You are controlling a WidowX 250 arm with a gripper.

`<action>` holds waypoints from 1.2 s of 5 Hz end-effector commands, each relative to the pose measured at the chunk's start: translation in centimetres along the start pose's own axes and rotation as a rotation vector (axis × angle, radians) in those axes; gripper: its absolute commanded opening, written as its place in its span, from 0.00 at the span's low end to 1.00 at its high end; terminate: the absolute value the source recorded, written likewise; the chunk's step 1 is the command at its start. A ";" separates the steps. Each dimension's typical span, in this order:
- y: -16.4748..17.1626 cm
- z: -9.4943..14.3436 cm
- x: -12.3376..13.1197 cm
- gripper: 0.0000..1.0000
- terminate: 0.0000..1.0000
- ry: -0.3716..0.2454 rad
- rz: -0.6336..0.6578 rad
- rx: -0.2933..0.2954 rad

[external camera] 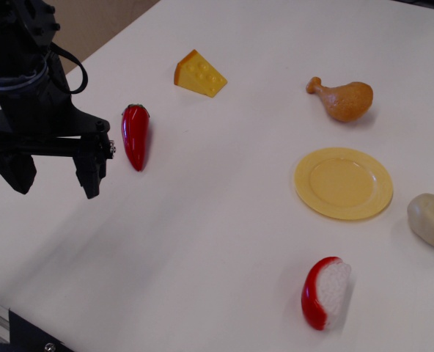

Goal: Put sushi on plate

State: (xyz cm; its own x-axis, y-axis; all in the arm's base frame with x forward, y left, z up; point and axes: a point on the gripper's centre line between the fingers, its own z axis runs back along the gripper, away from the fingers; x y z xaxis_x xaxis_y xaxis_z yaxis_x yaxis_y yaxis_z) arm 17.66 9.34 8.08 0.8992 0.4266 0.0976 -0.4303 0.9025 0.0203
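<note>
Sushi (325,292) on the table, well apart from the open-jawed gripper (54,174)

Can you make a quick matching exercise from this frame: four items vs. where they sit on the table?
Items:
1. sushi
2. plate
3. chili pepper
4. cheese wedge

Places:
A. far side, upper middle of the view
B. just right of the open gripper
C. nearest the camera, lower right
D. between the chicken drumstick and the sushi

Pairs: 1-C, 2-D, 3-B, 4-A
</note>
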 end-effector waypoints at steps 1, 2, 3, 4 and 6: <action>0.0 0.0 0.0 1.00 0.00 0.000 0.000 0.000; -4.6 2.2 -0.7 1.00 0.00 -0.034 -0.172 -0.047; -9.1 3.4 -2.3 1.00 0.00 -0.060 -0.311 -0.065; -13.3 3.5 -4.2 1.00 0.00 -0.067 -0.416 -0.131; -19.9 0.4 -6.4 1.00 0.00 -0.053 -0.539 -0.220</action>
State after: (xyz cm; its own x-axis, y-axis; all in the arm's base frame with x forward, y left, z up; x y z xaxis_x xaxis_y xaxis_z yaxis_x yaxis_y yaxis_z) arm 20.49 -11.35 6.09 0.9851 -0.1004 0.1398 0.1168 0.9866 -0.1143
